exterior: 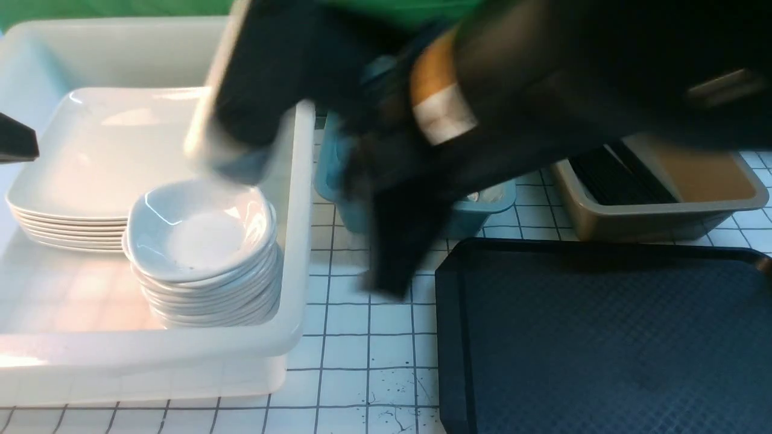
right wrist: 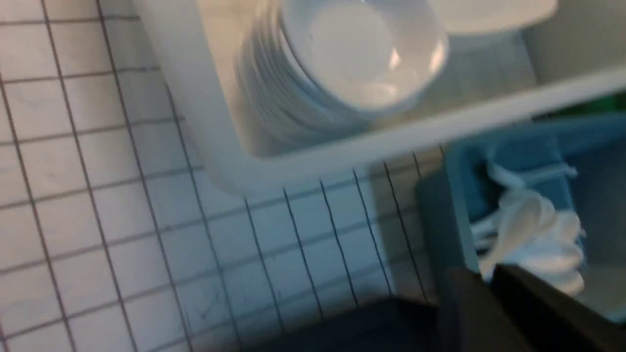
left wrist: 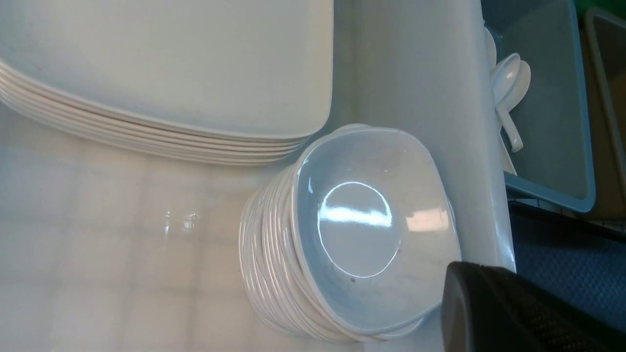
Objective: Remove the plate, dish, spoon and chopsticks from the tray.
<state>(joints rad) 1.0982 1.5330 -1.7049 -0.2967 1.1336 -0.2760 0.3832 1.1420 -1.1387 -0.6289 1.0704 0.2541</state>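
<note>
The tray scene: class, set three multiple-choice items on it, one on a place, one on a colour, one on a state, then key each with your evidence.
1. Where do the white spoons lie?
A. on the tray
B. in the teal tub
C. in the white bin

2. What colour is the tray?
A. white
B. brown
C. black

3. What does the tray hold?
A. nothing in the part that shows
B. a plate
C. a stack of dishes

Key: 1 B, the spoons rest inside the teal walls. 2 C, its textured surface is black. 3 A, the visible surface is bare; the small dishes are stacked in the white bin.
</note>
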